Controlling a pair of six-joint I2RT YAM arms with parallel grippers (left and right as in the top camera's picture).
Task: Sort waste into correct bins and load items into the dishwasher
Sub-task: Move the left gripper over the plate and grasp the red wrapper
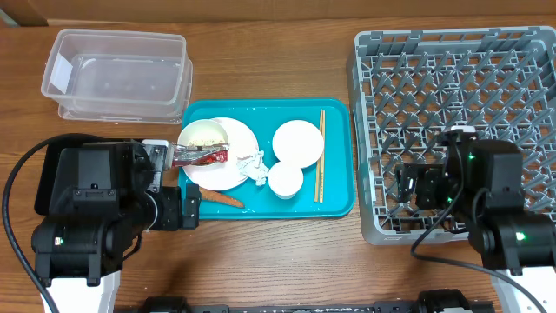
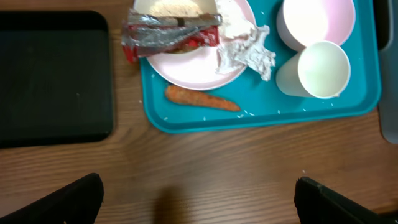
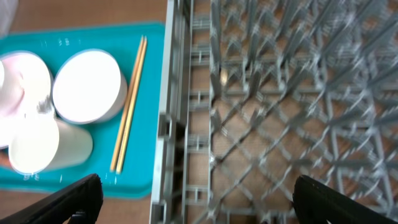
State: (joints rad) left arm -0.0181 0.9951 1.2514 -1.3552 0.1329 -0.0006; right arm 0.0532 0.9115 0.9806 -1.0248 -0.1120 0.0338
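Observation:
On the teal tray (image 1: 337,202) a white plate (image 1: 233,178) carries a red-and-silver wrapper (image 1: 200,157), crumpled tissue (image 1: 254,165) and a small bowl with rice scraps (image 1: 204,133). An orange carrot (image 2: 202,99) lies on the tray in front of the plate. A white bowl (image 1: 298,143), a cup (image 1: 285,179) and chopsticks (image 1: 320,156) sit to the right. My left gripper (image 2: 199,199) hangs open over bare wood just in front of the tray, holding nothing. My right gripper (image 3: 199,199) is open and empty above the near left corner of the grey dish rack (image 1: 460,87).
The clear plastic tub (image 1: 117,74) stands at the back left. The black tray (image 2: 53,74) lies left of the teal tray, largely under my left arm in the overhead view. The rack's left wall (image 3: 171,124) runs close beside the teal tray.

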